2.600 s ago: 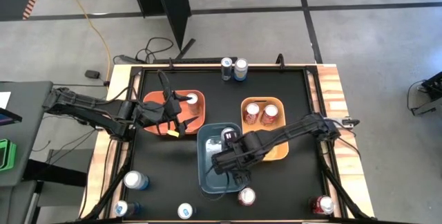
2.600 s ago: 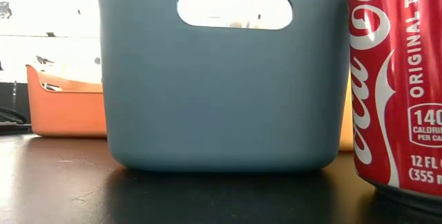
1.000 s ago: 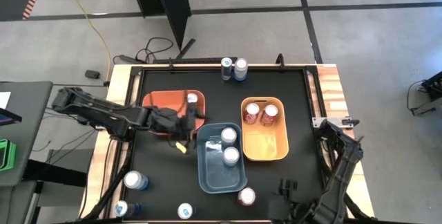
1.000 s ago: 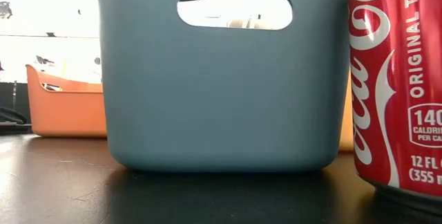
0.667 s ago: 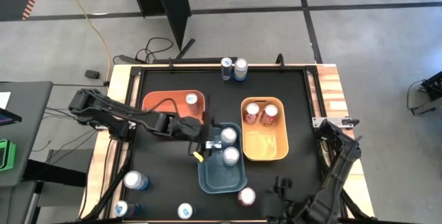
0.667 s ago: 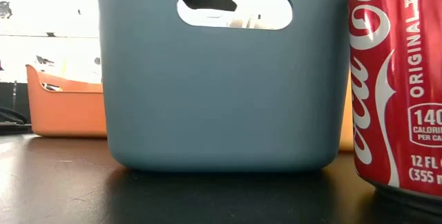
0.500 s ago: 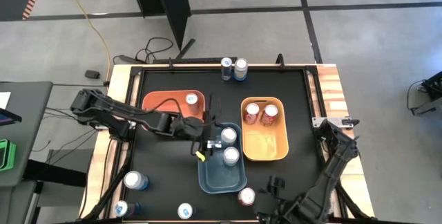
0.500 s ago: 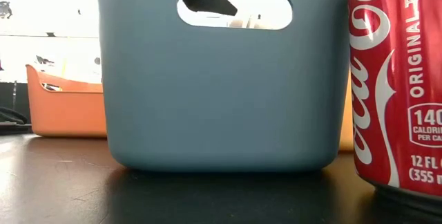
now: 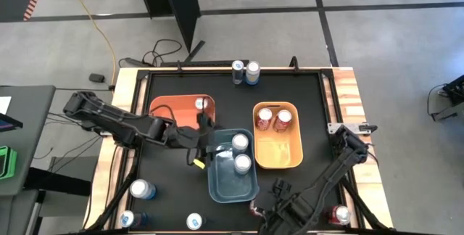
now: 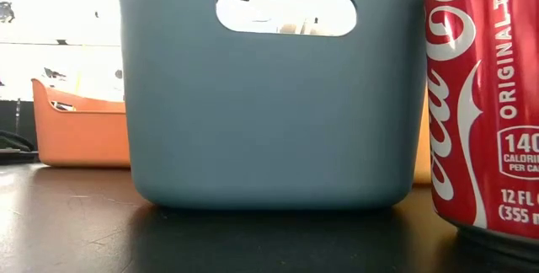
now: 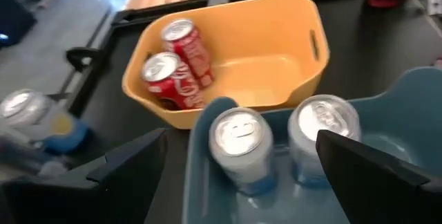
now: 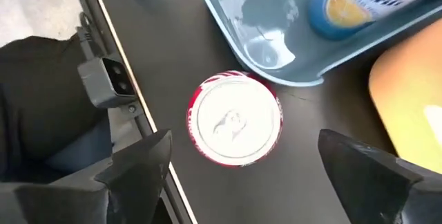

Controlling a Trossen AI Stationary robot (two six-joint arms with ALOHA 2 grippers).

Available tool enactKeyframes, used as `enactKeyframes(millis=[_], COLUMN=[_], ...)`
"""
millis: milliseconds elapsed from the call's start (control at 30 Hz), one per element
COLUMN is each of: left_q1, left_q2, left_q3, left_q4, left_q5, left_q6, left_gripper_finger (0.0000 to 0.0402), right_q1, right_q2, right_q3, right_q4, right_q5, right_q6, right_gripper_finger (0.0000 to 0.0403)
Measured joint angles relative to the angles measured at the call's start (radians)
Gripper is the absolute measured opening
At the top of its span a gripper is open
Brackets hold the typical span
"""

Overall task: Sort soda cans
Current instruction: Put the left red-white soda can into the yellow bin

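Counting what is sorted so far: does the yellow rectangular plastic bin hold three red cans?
No, the yellow rectangular plastic bin holds only two red soda cans, lying together at one end, and the rest of its floor is bare.

Table (image 9: 304,90): a black top with pale wooden edges is standing on a grey concrete floor.
Orange bin (image 9: 174,108): sitting on the left half of the table, toward the far side.
Blue bin (image 9: 230,184): lying in the middle, nearer the front edge; in the low view (image 10: 269,113) its end wall with a handle slot is filling most of the picture.
Yellow bin (image 9: 279,159): sitting just right of the blue one, almost touching.
Yellow cable (image 9: 101,28): trailing across the floor beyond the table's far left corner.
Dark upright panel (image 9: 177,3): standing on the floor behind the table.
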Motion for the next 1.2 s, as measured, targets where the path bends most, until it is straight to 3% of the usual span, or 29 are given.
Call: enactKeyframes(millis=[633,1033,1200], left_q1=[0.003,0.003,0.003], left_q2=[-0.335,-0.349,-0.349], left_q3=[-0.230,-0.231,-0.231], left_q4=[0.058,0.049,0.048], left_q5=[-0.065,-0.073,-0.072], left_q6=[-0.028,-0.034,-0.034], left_gripper_finger=[0.0366,0.0366,0.0366], right_q1=[-0.086,-0.116,-0.126], right_q2=[0.000,0.000,0.002], right_q3=[-0.138,-0.210,-0.295], right_q4=[0.154,0.216,0.323], right_q5=[-0.103,-0.194,-0.247], right_q6=[-0.108,-0.137,-0.138], right_gripper_finger=[0.0400,0.0400,0.0400])
